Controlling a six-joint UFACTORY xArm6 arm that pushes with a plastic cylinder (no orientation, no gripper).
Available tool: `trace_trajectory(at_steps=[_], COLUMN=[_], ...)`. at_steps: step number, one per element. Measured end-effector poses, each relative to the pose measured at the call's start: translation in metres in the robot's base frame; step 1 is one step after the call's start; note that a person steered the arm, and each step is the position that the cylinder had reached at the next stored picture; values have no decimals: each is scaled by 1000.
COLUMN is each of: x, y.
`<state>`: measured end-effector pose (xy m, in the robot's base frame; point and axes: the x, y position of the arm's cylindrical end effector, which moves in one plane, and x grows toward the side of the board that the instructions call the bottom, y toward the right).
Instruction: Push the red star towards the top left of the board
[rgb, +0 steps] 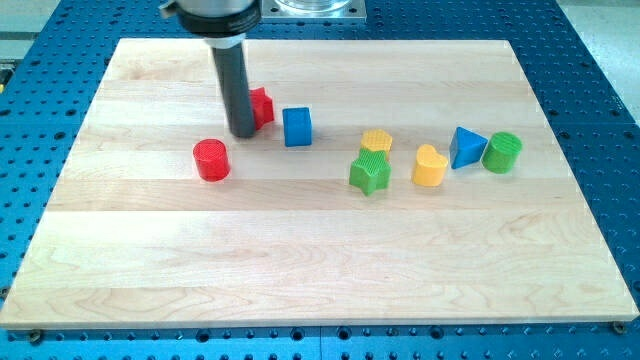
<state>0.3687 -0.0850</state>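
Red star (262, 106) sits between my tip (243, 133) and blue cube (297, 127).

tool tip (243, 133) left of star (262, 105), cube (297, 127) right

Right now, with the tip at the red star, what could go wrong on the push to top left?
1. My tip sits at the view's left of the red star, partly hiding it; pushing from here likely sends it right, into the blue cube.
2. Repositioning could clip the red cylinder nearby.
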Motion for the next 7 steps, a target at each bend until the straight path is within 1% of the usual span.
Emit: trace_trajectory(at_steps=[1,2,3,4,5,6,7], x=[-26,-19,-24,-65,-90,-82,-35], y=[19,55,92,54,-1,-38,-1])
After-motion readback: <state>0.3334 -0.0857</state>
